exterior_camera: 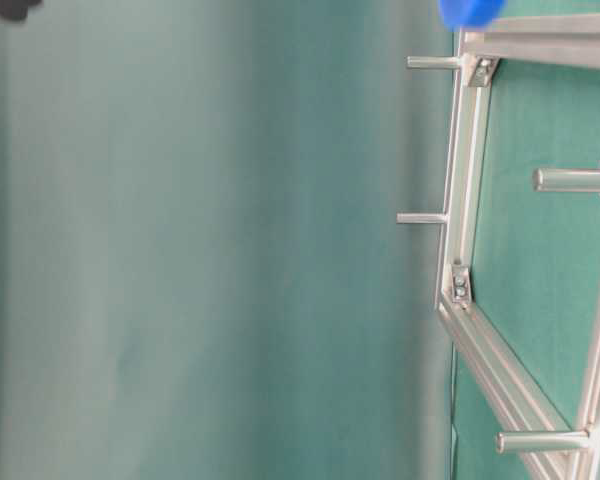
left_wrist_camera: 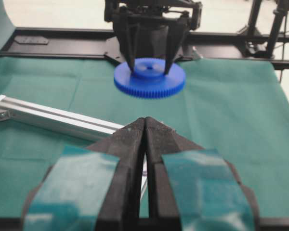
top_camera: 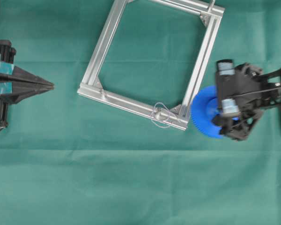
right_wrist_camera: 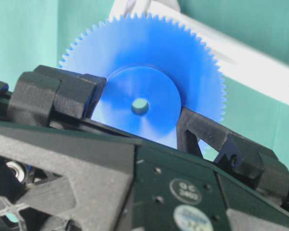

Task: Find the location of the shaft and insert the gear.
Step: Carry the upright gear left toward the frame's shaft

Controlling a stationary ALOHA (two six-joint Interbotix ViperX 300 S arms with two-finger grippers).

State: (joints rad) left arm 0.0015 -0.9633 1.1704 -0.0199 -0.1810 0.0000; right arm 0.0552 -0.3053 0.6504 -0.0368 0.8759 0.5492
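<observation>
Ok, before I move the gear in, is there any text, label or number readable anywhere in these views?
"QC" on a round sticker on the right gripper body; the smaller line beneath is too blurred to read.
A second round sticker below it: print unreadable.
Nothing legible on the gear, aluminium frame or left gripper.

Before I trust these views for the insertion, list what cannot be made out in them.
- The shaft: overhead view, too small under its wire loop; height unreadable.
- The gear: overhead view, right half hidden by the right gripper.
- Gear in the table-level view: cut off by the top edge, blurred.
- The frame: right wrist view, blurred, partly behind the gear.
- Left gripper: shut, blocks the cloth beneath it.
</observation>
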